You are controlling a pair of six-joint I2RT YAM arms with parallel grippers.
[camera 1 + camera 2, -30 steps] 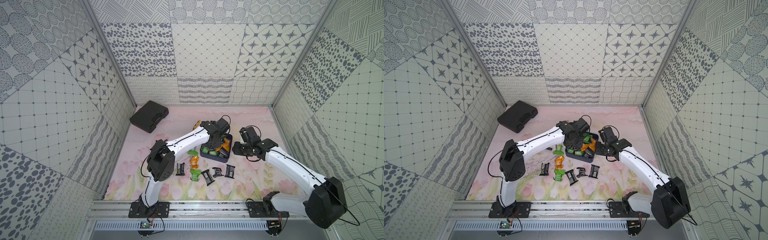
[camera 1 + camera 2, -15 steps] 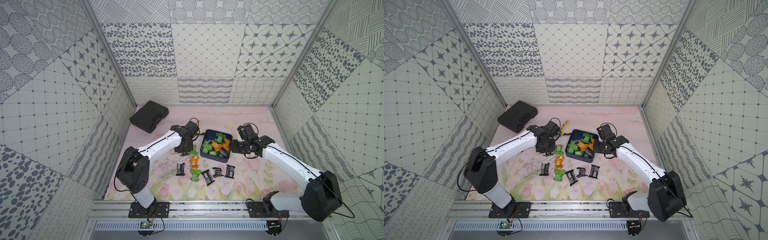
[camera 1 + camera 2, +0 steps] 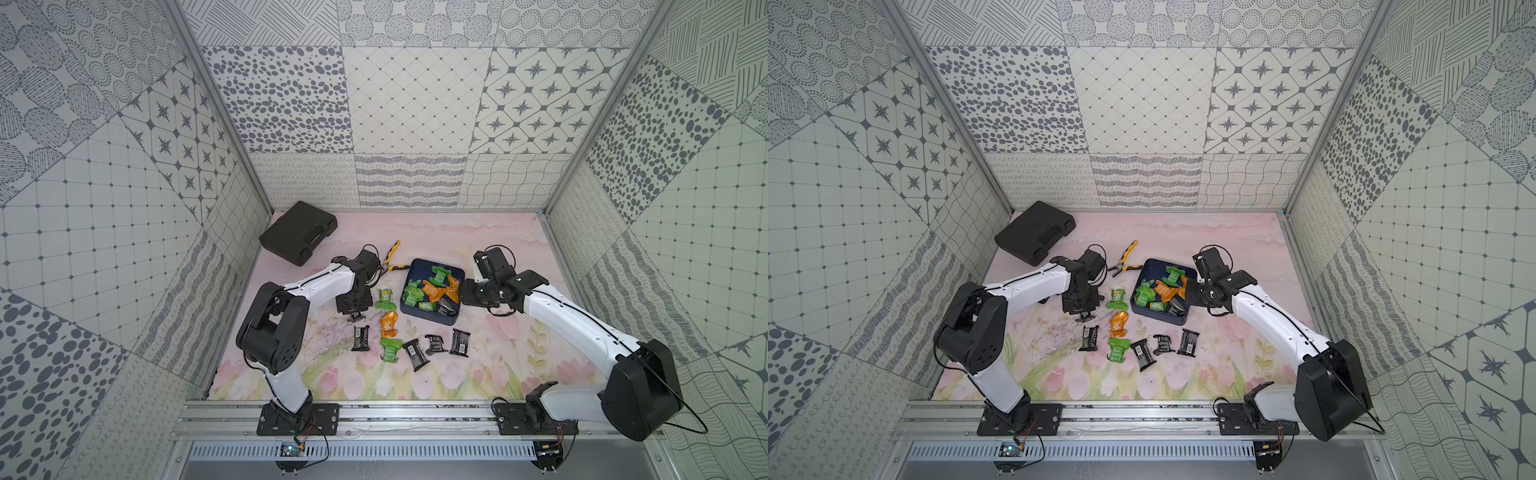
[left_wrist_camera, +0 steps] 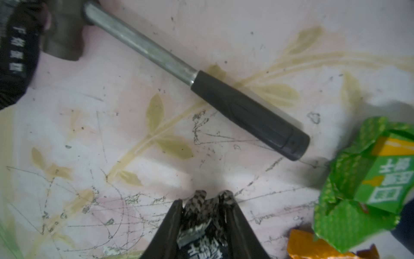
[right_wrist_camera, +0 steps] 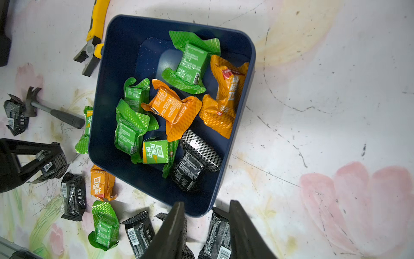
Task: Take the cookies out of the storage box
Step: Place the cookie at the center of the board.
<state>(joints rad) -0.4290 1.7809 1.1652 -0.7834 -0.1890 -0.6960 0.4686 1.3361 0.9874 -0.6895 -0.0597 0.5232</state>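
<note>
Starting at the front of the mat, I counted a loose row of cookies [image 3: 415, 353] already out, mostly black with a green and an orange among them. Just behind that row my left gripper [image 4: 206, 210] hung low over the mat, clamped on a black packet [image 4: 201, 242], with a small hammer [image 4: 246, 112] lying near it. The storage box [image 5: 121, 56] sat to that gripper's right, apart from it, and a green packet [image 3: 385, 298] lay between them, just beside the box's left wall. Seven or eight cookies were left inside. A black cookie [image 5: 192, 166] lay in the box's near right corner, its length roughly along the right wall. My right gripper [image 5: 206, 204] stood just outside that same corner, fingers apart and empty, so I judged the right arm the nearer for it. Beyond the box lay the pliers [image 5: 95, 29] and, farthest, a black case [image 3: 297, 232].
</note>
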